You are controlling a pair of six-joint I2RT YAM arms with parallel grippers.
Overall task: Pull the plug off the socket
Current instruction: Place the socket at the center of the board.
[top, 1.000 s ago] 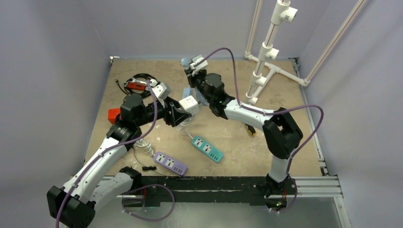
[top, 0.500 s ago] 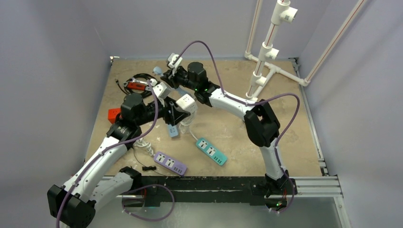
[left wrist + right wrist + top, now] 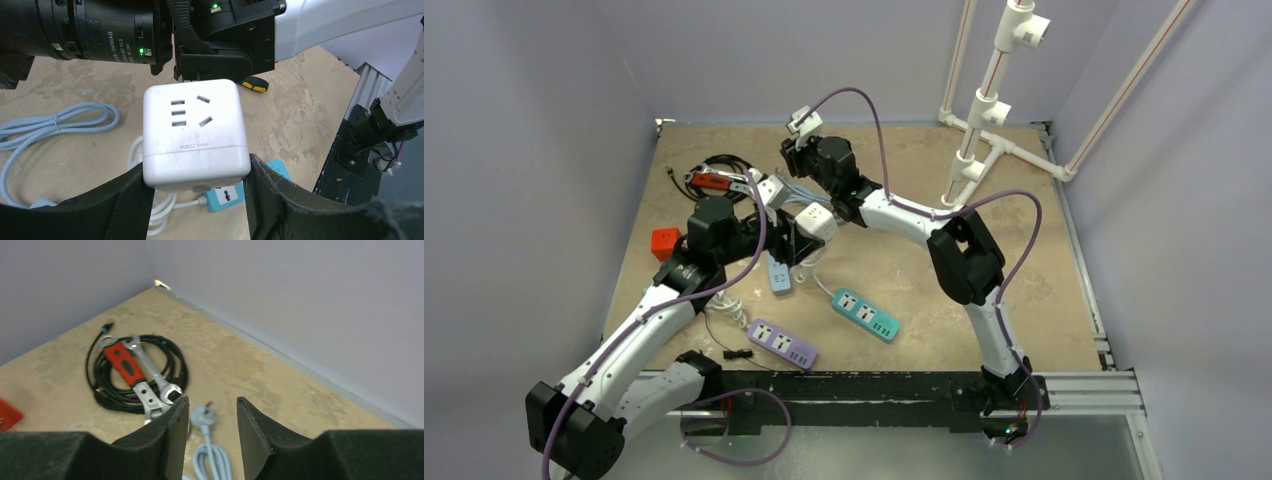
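The socket (image 3: pixel 192 132) is a white cube and its face with the slots has nothing plugged in. My left gripper (image 3: pixel 197 172) is shut on its lower sides and holds it above the table (image 3: pixel 817 221). The plug (image 3: pixel 202 416) is light blue and lies on the table with its coiled cable (image 3: pixel 212 460) trailing toward the camera. My right gripper (image 3: pixel 211 402) is open above it, one finger on each side in the right wrist view, touching nothing. In the top view the right gripper (image 3: pixel 792 158) is behind and left of the cube.
A red-handled wrench (image 3: pixel 131 371) lies on a black cable coil (image 3: pixel 107 390) left of the plug. A light blue strip (image 3: pixel 779 275), a teal strip (image 3: pixel 864 313) and a purple strip (image 3: pixel 782 343) lie in front. A red block (image 3: pixel 665 242) sits left, a white pipe frame (image 3: pixel 984 120) back right.
My right gripper swung left and away from the cube with the plug, then opened; the plug now lies on the table. The light blue strip dropped to the table.
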